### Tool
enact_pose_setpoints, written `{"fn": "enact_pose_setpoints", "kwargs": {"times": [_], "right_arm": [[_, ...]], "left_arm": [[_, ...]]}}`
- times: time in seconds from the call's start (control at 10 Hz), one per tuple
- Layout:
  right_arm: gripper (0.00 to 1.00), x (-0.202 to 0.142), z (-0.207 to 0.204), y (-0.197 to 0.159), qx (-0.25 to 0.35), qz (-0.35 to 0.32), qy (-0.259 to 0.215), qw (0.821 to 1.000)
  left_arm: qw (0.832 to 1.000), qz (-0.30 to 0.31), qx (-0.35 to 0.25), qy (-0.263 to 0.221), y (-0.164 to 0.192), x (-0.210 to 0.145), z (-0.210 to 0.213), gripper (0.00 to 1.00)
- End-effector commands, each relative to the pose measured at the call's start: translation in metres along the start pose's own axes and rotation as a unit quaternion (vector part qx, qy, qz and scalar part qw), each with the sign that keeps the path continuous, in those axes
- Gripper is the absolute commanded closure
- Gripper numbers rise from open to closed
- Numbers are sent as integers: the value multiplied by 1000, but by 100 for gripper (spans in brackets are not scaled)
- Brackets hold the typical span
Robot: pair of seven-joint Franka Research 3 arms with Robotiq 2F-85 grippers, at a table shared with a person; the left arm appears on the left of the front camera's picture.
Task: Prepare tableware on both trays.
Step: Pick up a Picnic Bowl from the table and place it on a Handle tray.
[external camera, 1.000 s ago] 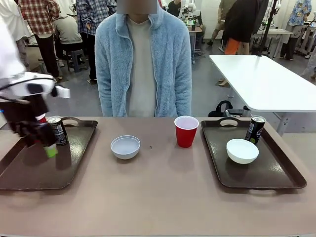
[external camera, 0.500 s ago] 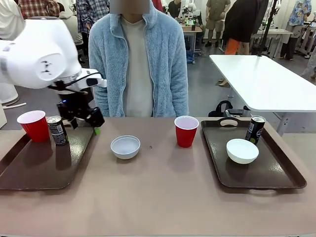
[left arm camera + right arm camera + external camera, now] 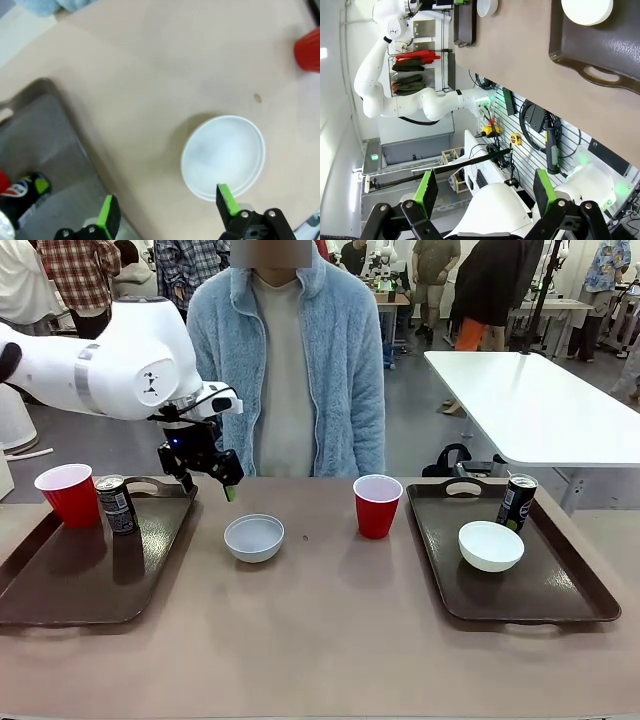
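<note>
The left tray (image 3: 60, 590) held a red cup (image 3: 68, 494) and can (image 3: 117, 504); its white bowl (image 3: 253, 537) sat on the bench, at five o'clock from the left gripper (image 3: 218, 482), jaws open, empty. The right tray (image 3: 560, 590) lacked the other red cup (image 3: 377, 505), I reckoned.

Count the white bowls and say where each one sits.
2. One bowl sits on the bare table between the trays, below the left claw. The other bowl sits on the right tray.
</note>
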State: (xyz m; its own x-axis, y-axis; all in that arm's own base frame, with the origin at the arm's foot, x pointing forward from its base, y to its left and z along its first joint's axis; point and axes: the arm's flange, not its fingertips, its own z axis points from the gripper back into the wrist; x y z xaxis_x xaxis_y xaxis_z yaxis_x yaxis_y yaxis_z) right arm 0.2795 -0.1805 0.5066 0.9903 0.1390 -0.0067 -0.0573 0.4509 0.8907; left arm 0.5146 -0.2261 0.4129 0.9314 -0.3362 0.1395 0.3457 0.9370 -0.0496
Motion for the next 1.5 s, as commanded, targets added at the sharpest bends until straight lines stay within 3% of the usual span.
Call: {"fn": "enact_pose_setpoints", "kwargs": {"times": [0.0, 0.3, 0.5, 0.8, 0.9, 1.0, 1.2, 1.4], "right_arm": [[0, -1, 1, 1, 8, 10, -3, 1000], [0, -1, 1, 1, 8, 10, -3, 1000], [0, -1, 1, 1, 8, 10, -3, 1000], [0, -1, 1, 1, 8, 10, -3, 1000], [0, -1, 1, 1, 8, 10, -3, 1000], [0, -1, 1, 1, 8, 10, -3, 1000], [0, -1, 1, 1, 8, 10, -3, 1000], [0, -1, 1, 1, 8, 10, -3, 1000]], "left_arm": [[1000, 5, 6, -5, 8, 0, 7, 0], [1000, 1, 0, -1, 1, 0, 1, 0], [1000, -11, -9, -5, -7, -18, -22, 0], [1000, -16, -8, -8, -20, -12, -47, 0], [1000, -17, -10, -7, -22, -10, -54, 21], [1000, -19, -2, 1, -24, -8, -58, 56], [1000, -16, 1, 13, -24, -5, -63, 100], [1000, -15, 0, 18, -24, -4, -64, 100]]}}
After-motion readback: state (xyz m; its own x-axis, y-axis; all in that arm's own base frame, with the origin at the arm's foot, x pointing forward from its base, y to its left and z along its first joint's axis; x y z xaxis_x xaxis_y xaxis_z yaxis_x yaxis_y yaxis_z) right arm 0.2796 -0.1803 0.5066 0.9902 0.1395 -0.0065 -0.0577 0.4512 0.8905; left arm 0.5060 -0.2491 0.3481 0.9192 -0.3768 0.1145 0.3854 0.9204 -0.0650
